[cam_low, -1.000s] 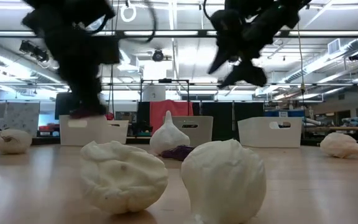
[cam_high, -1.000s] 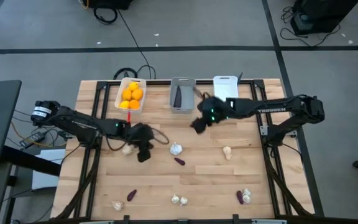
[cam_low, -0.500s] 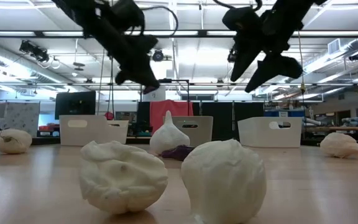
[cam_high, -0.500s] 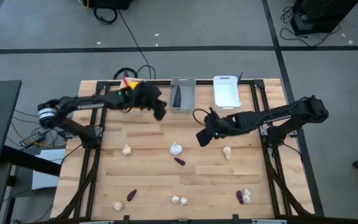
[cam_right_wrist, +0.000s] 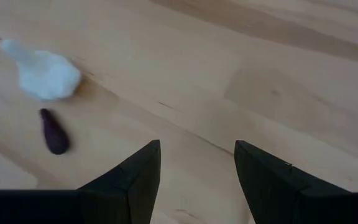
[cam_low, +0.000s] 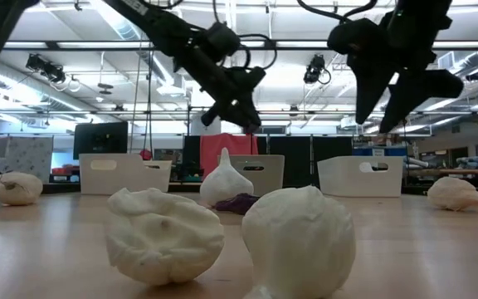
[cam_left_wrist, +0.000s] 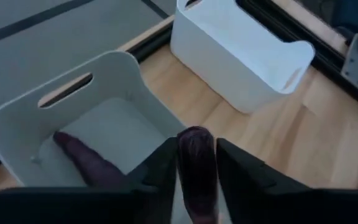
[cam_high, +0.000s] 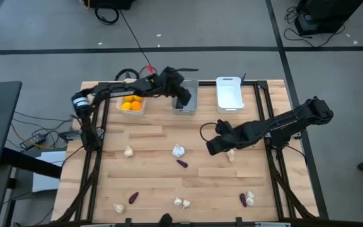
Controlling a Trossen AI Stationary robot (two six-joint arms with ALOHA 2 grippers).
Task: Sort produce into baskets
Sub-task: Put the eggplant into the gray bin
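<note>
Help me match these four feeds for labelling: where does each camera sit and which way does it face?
High: above the table, looking down; both arms, left gripper over the grey basket.
Low: at tabletop height, facing the room; garlic bulbs close, arms overhead.
Left wrist: over that basket, fingers around a purple piece.
Right wrist: over bare wood, fingers apart.
Shared: high and left wrist show the white basket.

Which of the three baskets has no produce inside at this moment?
The white basket at the right end of the row. The left basket holds orange fruits, and the grey middle basket already holds a purple piece.
</note>
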